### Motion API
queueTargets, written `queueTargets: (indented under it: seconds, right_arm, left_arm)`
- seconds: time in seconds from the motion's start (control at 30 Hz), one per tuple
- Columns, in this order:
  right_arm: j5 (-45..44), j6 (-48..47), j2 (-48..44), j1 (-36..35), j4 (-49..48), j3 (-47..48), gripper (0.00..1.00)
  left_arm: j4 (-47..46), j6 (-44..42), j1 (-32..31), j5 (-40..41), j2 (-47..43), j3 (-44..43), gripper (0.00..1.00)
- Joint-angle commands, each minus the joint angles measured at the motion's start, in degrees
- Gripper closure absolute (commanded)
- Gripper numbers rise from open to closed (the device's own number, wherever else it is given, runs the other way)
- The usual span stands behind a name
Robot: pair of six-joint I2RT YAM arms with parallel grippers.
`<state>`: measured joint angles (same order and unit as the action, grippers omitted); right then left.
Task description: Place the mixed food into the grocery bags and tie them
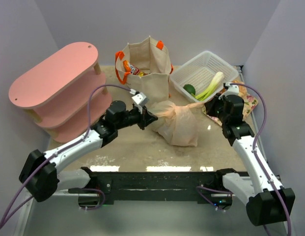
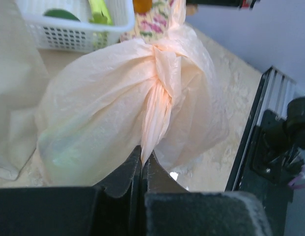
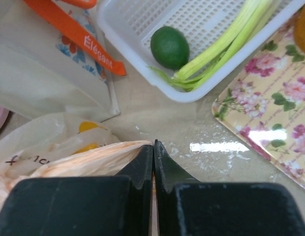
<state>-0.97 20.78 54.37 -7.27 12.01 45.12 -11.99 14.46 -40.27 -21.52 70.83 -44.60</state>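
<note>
The peach plastic bag (image 1: 178,126) lies full in the middle of the table, its handles knotted (image 2: 164,66) on top. My left gripper (image 1: 151,118) is shut on one twisted handle end (image 2: 153,118) at the bag's left side. From the right, my right gripper (image 1: 209,107) is shut on the other peach strand (image 3: 100,156). The beige canvas tote (image 1: 148,73) with orange handles stands behind, with snack packets (image 1: 130,68) showing inside. A green round vegetable (image 3: 169,46) and a leek (image 3: 226,42) lie in the white basket (image 1: 191,78).
A pink three-tier shelf (image 1: 56,91) fills the left side. The floral mat (image 3: 270,113) lies at the right behind my right gripper, next to the basket. Purple walls close in the back and both sides.
</note>
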Motion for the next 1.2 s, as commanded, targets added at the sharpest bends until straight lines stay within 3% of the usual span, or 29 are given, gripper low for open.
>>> queueTargets:
  seconds: [0.0,0.17,0.3,0.43,0.53,0.57,0.63,0.67,0.7,0.73,0.77,0.83,1.03,1.17]
  right_arm:
    - [-9.5,-1.0,4.1,3.6,-1.8,0.2,1.0]
    - [-12.1,2.1,7.9,5.5,-7.7,-7.9,1.0]
    - [-12.8,3.4,9.2,5.6,-10.2,-10.8,1.0]
    - [-10.7,2.3,7.2,5.6,-9.5,-9.8,1.0]
    - [-2.8,-1.3,4.7,5.6,-9.1,-7.8,1.0]
    - [0.7,-2.6,4.2,5.6,-9.0,-7.1,1.0]
    - [12.3,-6.3,3.2,5.4,-7.5,-4.1,0.67]
    - [16.1,-8.1,2.9,5.3,-6.9,-3.0,0.54]
    - [20.4,-8.9,2.1,3.9,-5.7,-0.9,0.29]
    - [20.9,-9.6,1.7,2.3,-5.1,0.3,0.14]
    - [20.3,-11.1,1.5,-0.2,-4.5,1.5,0.09]
    - [17.2,-12.5,2.4,-9.2,-2.1,5.8,0.03]
    - [12.1,-17.8,9.6,-26.9,2.0,12.5,0.02]
    - [0.7,-23.5,16.9,-36.0,5.1,13.4,0.02]
  left_arm:
    - [-3.8,5.8,10.4,0.0,-8.1,10.5,1.0]
    - [-4.0,10.5,17.1,-0.5,-15.3,21.7,1.0]
    - [-4.2,12.9,17.6,-0.4,-16.1,26.6,1.0]
    - [-3.4,11.9,17.6,-0.4,-15.9,24.7,1.0]
    - [-3.8,10.4,17.5,-3.9,-14.8,21.8,1.0]
    - [-3.6,10.2,17.5,-5.5,-14.4,21.0,0.86]
    - [0.6,9.5,17.5,-6.0,-13.5,16.9,0.58]
    - [2.6,8.3,17.5,-4.7,-13.4,13.7,0.37]
    - [4.5,7.9,17.5,-3.5,-13.6,12.1,0.3]
    - [8.5,6.8,17.5,-0.8,-14.0,10.5,0.25]
    - [10.6,6.3,17.5,0.2,-14.3,7.3,0.09]
    - [17.6,3.8,17.5,3.7,-14.7,4.0,0.0]
    - [28.9,-4.1,20.0,9.7,-12.1,-6.4,0.0]
    - [28.0,-5.9,23.5,7.8,-12.3,-7.5,0.0]
